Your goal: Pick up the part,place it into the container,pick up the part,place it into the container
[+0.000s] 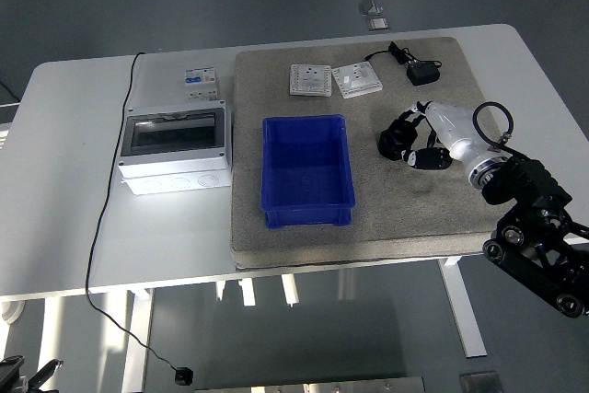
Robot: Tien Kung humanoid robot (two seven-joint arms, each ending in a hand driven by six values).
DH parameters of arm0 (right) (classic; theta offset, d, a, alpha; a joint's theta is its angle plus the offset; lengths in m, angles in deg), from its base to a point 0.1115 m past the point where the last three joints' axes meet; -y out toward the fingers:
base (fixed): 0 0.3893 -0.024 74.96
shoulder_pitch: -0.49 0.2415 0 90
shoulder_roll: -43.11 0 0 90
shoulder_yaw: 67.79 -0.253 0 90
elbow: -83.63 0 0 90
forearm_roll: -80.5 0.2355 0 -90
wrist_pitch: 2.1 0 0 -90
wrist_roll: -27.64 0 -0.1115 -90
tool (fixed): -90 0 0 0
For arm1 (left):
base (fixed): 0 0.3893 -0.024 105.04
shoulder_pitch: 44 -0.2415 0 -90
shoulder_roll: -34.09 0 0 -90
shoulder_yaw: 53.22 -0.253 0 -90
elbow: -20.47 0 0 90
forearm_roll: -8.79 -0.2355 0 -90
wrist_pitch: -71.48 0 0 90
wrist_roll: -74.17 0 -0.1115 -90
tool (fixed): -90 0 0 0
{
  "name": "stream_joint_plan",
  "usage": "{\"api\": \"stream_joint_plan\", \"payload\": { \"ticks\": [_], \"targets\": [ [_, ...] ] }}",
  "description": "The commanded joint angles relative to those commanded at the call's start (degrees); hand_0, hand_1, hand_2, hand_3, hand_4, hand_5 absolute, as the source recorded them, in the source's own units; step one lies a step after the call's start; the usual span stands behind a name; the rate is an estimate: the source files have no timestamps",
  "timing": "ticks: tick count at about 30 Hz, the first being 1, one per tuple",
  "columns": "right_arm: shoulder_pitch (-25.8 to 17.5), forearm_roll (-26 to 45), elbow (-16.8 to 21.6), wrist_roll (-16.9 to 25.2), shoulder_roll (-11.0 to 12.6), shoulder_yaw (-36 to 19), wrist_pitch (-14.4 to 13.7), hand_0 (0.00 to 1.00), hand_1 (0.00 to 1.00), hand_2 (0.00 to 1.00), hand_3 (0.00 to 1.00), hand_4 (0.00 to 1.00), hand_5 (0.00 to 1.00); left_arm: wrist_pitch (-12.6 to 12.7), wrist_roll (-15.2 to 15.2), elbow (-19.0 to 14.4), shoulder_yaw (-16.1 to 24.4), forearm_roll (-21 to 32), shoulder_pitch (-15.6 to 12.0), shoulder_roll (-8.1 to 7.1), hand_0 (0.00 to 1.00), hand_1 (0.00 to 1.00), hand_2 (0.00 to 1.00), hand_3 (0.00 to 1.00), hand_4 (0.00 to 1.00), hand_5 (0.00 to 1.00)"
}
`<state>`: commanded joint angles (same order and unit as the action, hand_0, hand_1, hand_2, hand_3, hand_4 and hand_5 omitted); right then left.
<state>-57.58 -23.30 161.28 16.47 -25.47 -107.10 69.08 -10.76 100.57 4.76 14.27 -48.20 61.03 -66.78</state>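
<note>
With nothing in the open blue plastic bin (307,170), our right hand (416,140) hovers, black fingers closed on a black object, beside two white square socket plates (310,80), awaiting a forward reach.

Right arm (538,236) cut off by the picture's right edge and lower right corner; forearm, wrist and hand show. Right hand (416,140): black fingers bunched over the grey mat (386,218) near its right edge, closed on a black object. Cable (97,227) left of the grey enclosure (175,149) drops past the table's (64,181) near edge; the plug end below is too small to identify. Small white device (202,82) behind the enclosure, at the mat's far left corner: markings unreadable. Two white square parts (331,80) by the mat's far edge: face detail too fine to resolve. Black adapter (423,72) at the far right corner: shape unclear.
</note>
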Motion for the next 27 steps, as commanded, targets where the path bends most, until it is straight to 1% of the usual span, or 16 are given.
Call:
{"api": "stream_joint_plan", "payload": {
  "ticks": [2, 4, 6, 7, 9, 12, 13, 15, 18, 19, 24, 25, 27],
  "targets": [
    [1.37, 1.51, 0.48, 1.58, -0.30, 1.50, -0.59, 0.443, 0.304, 0.397, 0.575, 0.380, 0.002, -0.04, 0.05, -0.01, 0.12, -0.20, 0.05, 0.00, 0.670, 0.677, 0.694, 0.769, 0.788, 0.785],
    [3.90, 4.05, 0.72, 4.14, -0.90, 4.26, 0.24, 0.443, 0.304, 0.397, 0.575, 0.380, 0.002, -0.10, 0.13, -0.03, 0.30, -0.53, 0.17, 0.00, 0.670, 0.677, 0.694, 0.769, 0.788, 0.785],
    [6.12, 6.14, 0.29, 5.42, -1.52, 6.76, 2.20, 0.443, 0.304, 0.397, 0.575, 0.380, 0.002, -0.13, 0.17, -0.04, 0.39, -0.70, 0.28, -0.03, 0.670, 0.677, 0.694, 0.769, 0.788, 0.785],
    [7.37, 7.13, -0.07, 5.67, -1.85, 8.11, 3.40, 0.524, 0.341, 0.423, 0.603, 0.378, 0.002, -0.14, 0.17, -0.05, 0.39, -0.73, 0.33, -0.06, 0.670, 0.678, 0.693, 0.769, 0.789, 0.785],
    [9.67, 7.71, -1.22, 5.17, -2.64, 10.72, 5.62, 0.524, 0.341, 0.423, 0.603, 0.378, 0.002, -0.12, 0.13, -0.05, 0.29, -0.63, 0.39, -0.12, 0.670, 0.678, 0.693, 0.769, 0.789, 0.785],
    [12.67, 7.02, -3.18, 3.37, -3.86, 14.41, 9.03, 0.524, 0.341, 0.423, 0.603, 0.378, 0.002, -0.07, 0.07, -0.07, 0.15, -0.52, 0.46, -0.20, 0.670, 0.678, 0.693, 0.769, 0.789, 0.785],
    [13.35, 6.61, -3.65, 2.75, -4.18, 15.59, 10.11, 0.640, 0.462, 0.525, 0.648, 0.374, 0.002, -0.05, 0.06, -0.08, 0.10, -0.47, 0.47, -0.22, 0.669, 0.678, 0.691, 0.769, 0.789, 0.785],
    [14.14, 6.04, -4.18, 1.98, -4.50, 17.05, 11.38, 0.640, 0.462, 0.525, 0.648, 0.374, 0.002, 0.01, 0.05, -0.09, -0.02, -0.33, 0.45, -0.26, 0.669, 0.678, 0.691, 0.769, 0.789, 0.785],
    [14.77, 5.58, -4.62, 1.21, -4.70, 18.04, 12.34, 0.640, 0.462, 0.525, 0.648, 0.374, 0.002, 0.07, 0.05, -0.12, -0.15, -0.13, 0.38, -0.31, 0.669, 0.678, 0.691, 0.769, 0.789, 0.785],
    [14.92, 5.57, -4.71, 1.03, -4.74, 18.29, 12.55, 0.856, 0.760, 0.725, 0.685, 0.396, 0.027, 0.08, 0.06, -0.13, -0.18, -0.11, 0.38, -0.33, 0.669, 0.677, 0.692, 0.769, 0.789, 0.785],
    [15.33, 7.43, -5.30, 0.77, -4.80, 19.26, 13.62, 0.856, 0.760, 0.725, 0.685, 0.396, 0.027, 0.19, 0.11, -0.16, -0.29, 0.01, 0.37, -0.37, 0.669, 0.677, 0.692, 0.769, 0.789, 0.785],
    [15.34, 7.75, -5.39, 0.75, -4.79, 19.33, 13.81, 0.904, 0.796, 0.794, 0.732, 0.329, 0.165, 0.18, 0.14, -0.17, -0.25, -0.06, 0.37, -0.38, 0.669, 0.677, 0.692, 0.770, 0.789, 0.786],
    [15.33, 8.18, -5.53, 0.72, -4.78, 19.39, 14.12, 0.904, 0.796, 0.794, 0.732, 0.329, 0.165, 0.14, 0.20, -0.19, -0.16, -0.24, 0.36, -0.40, 0.669, 0.677, 0.692, 0.770, 0.789, 0.786]
  ]
}}
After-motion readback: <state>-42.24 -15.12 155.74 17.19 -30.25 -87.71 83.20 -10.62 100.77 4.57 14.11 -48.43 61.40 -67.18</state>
